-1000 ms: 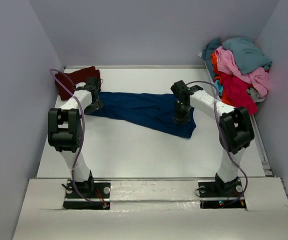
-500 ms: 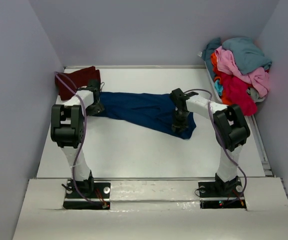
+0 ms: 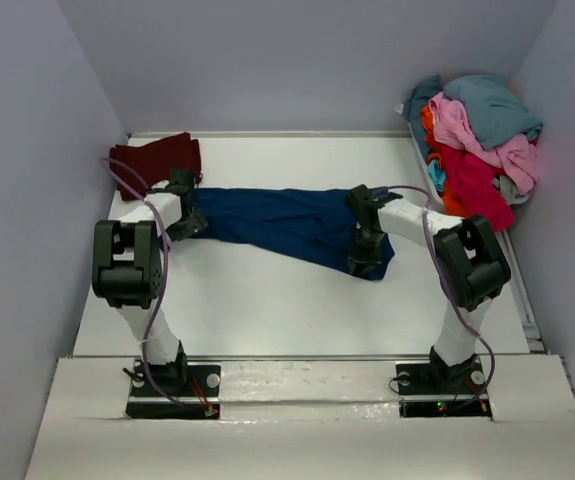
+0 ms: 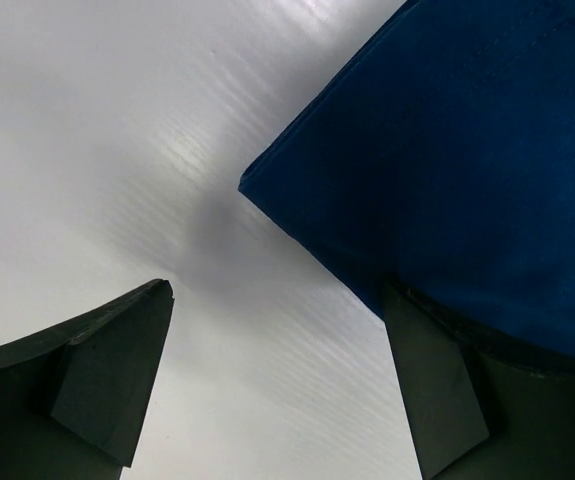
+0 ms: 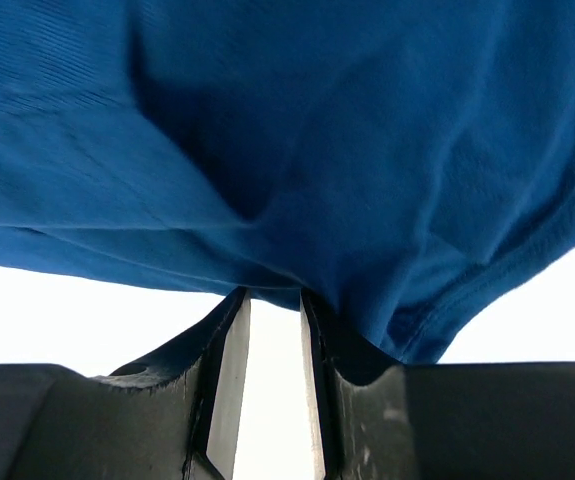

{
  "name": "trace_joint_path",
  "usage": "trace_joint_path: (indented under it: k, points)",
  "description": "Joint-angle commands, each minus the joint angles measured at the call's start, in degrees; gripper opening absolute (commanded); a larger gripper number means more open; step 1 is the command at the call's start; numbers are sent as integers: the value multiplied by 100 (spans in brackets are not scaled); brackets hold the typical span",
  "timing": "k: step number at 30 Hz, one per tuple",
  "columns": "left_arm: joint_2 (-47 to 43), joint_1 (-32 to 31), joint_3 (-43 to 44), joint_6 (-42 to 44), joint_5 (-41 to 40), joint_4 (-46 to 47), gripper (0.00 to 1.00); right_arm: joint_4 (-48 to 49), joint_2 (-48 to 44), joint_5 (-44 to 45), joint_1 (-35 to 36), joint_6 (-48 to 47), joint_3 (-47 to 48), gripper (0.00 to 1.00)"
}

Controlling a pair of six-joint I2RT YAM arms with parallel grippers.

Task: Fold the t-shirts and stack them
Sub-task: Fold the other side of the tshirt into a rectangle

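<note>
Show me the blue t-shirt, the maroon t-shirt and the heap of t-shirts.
blue t-shirt [image 3: 277, 218]: top external view, middle of the spread cloth.
maroon t-shirt [image 3: 157, 158]: top external view, centre of the cloth.
heap of t-shirts [image 3: 472, 175]: top external view, red cloth at its front.

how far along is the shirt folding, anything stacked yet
Looks done: a maroon t-shirt lies folded at the far left corner. In hand: the navy blue t-shirt lies stretched across the table, the right gripper part open at its right end, the left gripper open at its left corner. Left: folding and stacking it, then the heaped pile of t-shirts at far right.
</note>
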Motion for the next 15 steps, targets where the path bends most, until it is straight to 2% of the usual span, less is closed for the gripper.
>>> trace_joint_path:
  k: [1, 15]
  points:
    - [-353, 6, -621, -38, 50, -483, 99, -26, -456, 310, 55, 232, -340, 33]
    - [-1961, 6, -1518, -109, 33, -931, 99, -527, -1748, 759, 55, 584, -877, 34]
